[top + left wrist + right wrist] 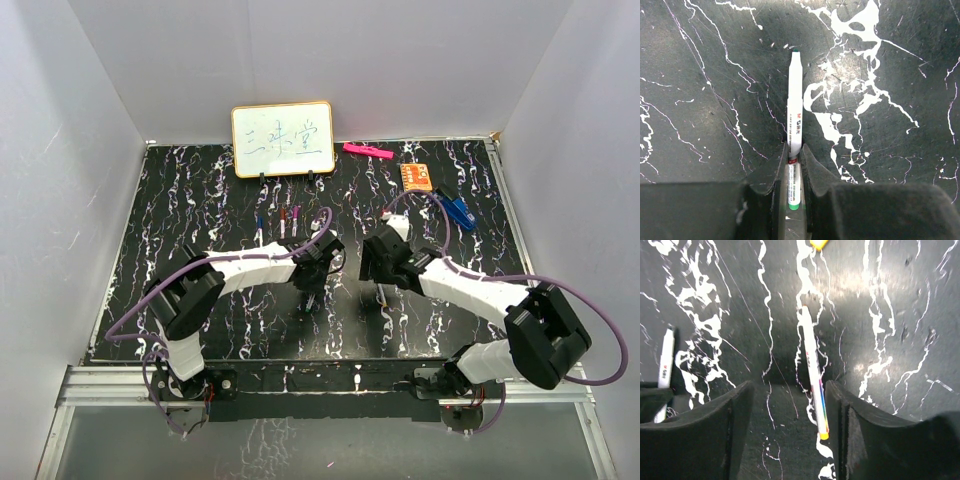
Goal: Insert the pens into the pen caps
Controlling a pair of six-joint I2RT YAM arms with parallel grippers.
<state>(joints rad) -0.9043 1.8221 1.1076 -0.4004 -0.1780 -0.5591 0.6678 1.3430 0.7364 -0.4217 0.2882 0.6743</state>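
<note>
A white pen (794, 110) with a green tip and a green rear end lies lengthwise between the jaws of my left gripper (794, 152), which is shut on its rear half. My right gripper (790, 390) stands open just above the table. A white pen (813, 375) with a yellow end lies on the table between its fingers, close to the right finger (840, 405) and not gripped. A small yellow pen cap (819, 244) shows cut off at the top edge. From above, the left gripper (312, 272) and the right gripper (383, 270) hang side by side mid-table.
Three thin pens (284, 220) lie in a row behind the left gripper. At the back stand a whiteboard (283, 140), a pink highlighter (367, 150), an orange card (417, 177) and a blue stapler (458, 211). White walls enclose the black marbled table (200, 200).
</note>
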